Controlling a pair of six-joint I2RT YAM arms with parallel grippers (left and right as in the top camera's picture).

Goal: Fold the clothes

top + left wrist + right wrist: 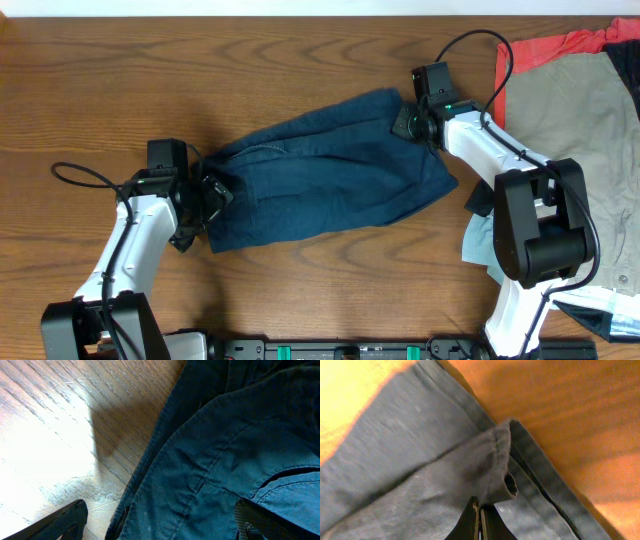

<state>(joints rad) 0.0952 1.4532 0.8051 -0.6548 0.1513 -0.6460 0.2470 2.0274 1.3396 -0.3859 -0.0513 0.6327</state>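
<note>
From above, the navy garment (330,170) lies spread across the middle of the wooden table (120,80), wrinkled, running on a slant from the lower left up to the upper right. The left gripper (207,196) sits at its lower-left end, right on the edge of the cloth. The right gripper (408,123) is at the upper-right corner. Off to the far right, a khaki-grey garment (575,110) lies over a red garment (545,50), well apart from the navy one, and a pale blue cloth (480,245) pokes out beside the right arm's base.

Through the left wrist camera, the two dark fingers (65,522) stand wide apart at the bottom corners of the picture, holding nothing. One is over bare wood and the other over the cloth. The navy garment (240,445) fills the right side, with seams and a curved pocket edge showing.

Through the right wrist camera, the fingers (470,522) are pressed together, and a raised fold of the garment's hem (495,460) runs up to their tips, pinched there. The rest of the cloth lies flat on the table (570,410).
</note>
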